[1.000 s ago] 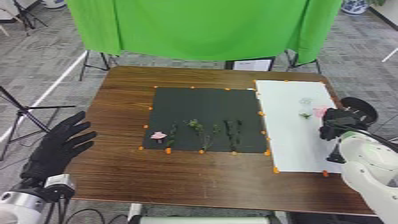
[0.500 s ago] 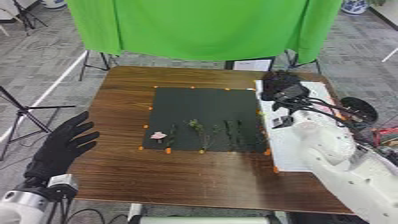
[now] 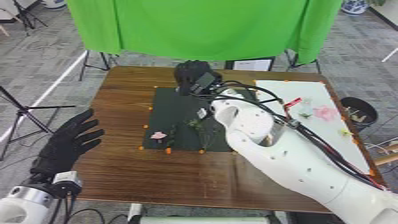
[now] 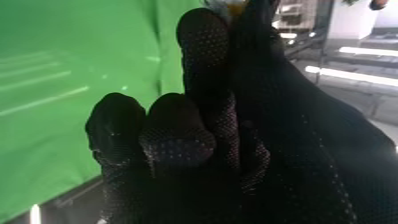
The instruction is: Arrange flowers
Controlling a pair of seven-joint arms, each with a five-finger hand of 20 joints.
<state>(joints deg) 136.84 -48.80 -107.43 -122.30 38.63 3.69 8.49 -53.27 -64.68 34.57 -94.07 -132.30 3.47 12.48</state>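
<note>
Floral lot: pink flowers and leafy stems on a brown bench (image 3: 111,172).
Right robot hand (image 3: 194,77), fingers curled, pinching a white-and-yellow flower (image 4: 235,8), above the black sheet's (image 3: 163,111) far edge; left robot hand (image 3: 67,142), spread wide, beside the bench's left side; one pink flower (image 3: 158,135) beside leafy stems (image 3: 172,134) on the black sheet; another pink flower (image 3: 326,113) on the white sheet (image 3: 311,90).

A robotics lab, by the look of it: white robot arms (image 3: 289,172) at a wooden bench (image 3: 115,175), a green cloth backdrop (image 3: 209,30) beyond the bench, a tripod (image 3: 29,114) to its left, gray carpet tiles (image 3: 53,47) around it.
</note>
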